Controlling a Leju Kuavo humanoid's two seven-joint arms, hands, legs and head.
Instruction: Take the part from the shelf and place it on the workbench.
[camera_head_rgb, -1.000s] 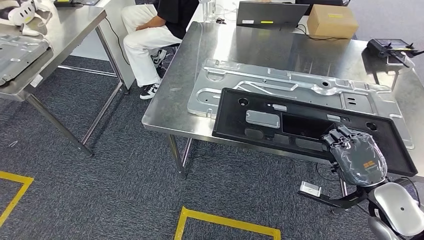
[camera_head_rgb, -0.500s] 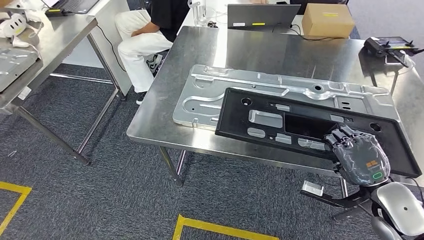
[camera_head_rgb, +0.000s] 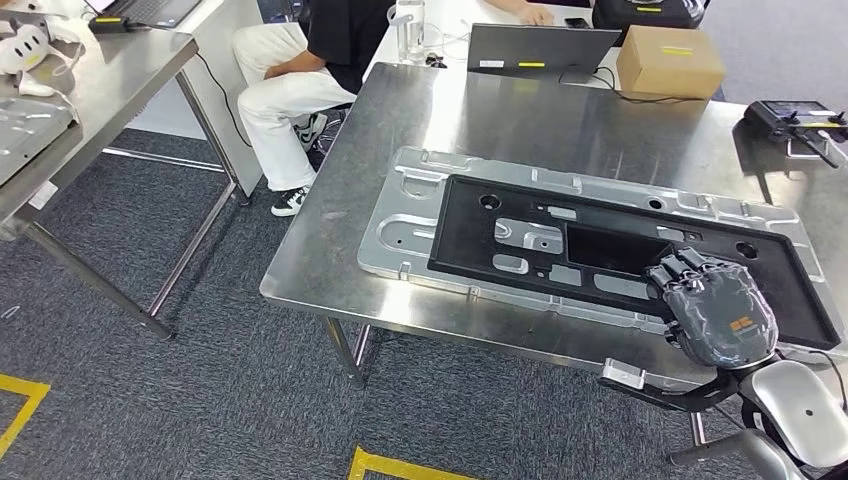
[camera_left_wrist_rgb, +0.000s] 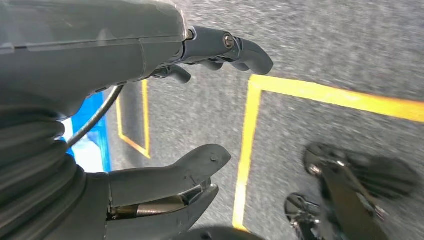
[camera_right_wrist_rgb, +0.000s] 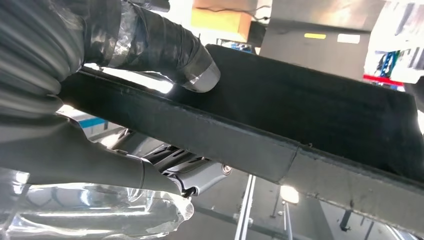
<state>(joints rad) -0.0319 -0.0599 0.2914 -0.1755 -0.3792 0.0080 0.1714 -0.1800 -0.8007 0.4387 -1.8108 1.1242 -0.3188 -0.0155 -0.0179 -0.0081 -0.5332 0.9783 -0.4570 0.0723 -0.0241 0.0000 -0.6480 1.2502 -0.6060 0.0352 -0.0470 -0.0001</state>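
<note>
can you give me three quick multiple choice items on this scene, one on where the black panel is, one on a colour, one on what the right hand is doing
1. Where does the black panel lie?
A. on the floor
B. over the silver metal panel on the steel workbench
C. on the cardboard box

2. What colour is the tape on the floor?
A. yellow
B. red
C. white

3. What is the right hand doing?
A. hanging beside the body
B. resting flat on the laptop
C. holding the near edge of the black panel

Answers:
1 B, the head view shows the black panel overlapping the silver one on the workbench.
2 A, the floor lines are yellow.
3 C, the right wrist view shows the fingers on top of the panel's edge and the thumb below.
</note>
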